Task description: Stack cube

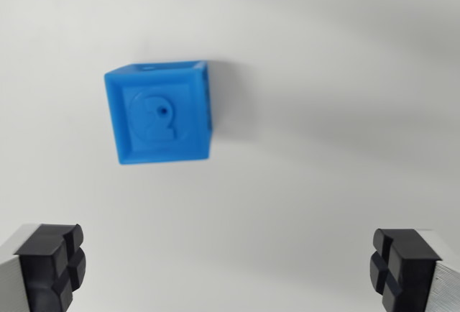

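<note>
We see a blue plastic cube (159, 113) on the white counter (323, 147); end effector (227, 269) below it, spread wide, empty, not touching.

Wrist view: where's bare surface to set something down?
Nearly everywhere. The blue cube is the only object on the white table: open patches lie at its right, at its left, and below it toward the open end effector. Nothing looks crowded.

The tool (228, 269) is spread wide, its black fingertips (52, 265) holding nothing.
</note>
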You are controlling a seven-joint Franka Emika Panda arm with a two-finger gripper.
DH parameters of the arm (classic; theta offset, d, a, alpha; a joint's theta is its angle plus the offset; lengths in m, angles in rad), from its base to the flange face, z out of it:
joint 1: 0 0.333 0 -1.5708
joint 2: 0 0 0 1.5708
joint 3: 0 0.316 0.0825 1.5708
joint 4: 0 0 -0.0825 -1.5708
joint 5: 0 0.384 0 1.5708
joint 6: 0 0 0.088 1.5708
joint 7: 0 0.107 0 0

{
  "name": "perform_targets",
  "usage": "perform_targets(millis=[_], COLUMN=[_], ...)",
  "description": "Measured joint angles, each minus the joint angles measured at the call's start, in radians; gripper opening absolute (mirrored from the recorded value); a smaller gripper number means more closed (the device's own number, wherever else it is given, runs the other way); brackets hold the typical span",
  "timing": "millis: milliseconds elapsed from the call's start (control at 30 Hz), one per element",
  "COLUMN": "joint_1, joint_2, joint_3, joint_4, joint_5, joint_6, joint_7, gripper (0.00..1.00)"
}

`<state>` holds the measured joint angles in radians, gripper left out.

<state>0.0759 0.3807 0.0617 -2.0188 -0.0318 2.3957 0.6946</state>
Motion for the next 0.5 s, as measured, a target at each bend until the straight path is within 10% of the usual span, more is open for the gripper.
perform_targets(millis=[500], joint_1=[0.047], joint_2=[0.12], joint_3=[0.016], joint_4=[0.024], joint_5=[-0.023], joint_6=[0.092], joint_7=[-0.057], gripper=[1.0])
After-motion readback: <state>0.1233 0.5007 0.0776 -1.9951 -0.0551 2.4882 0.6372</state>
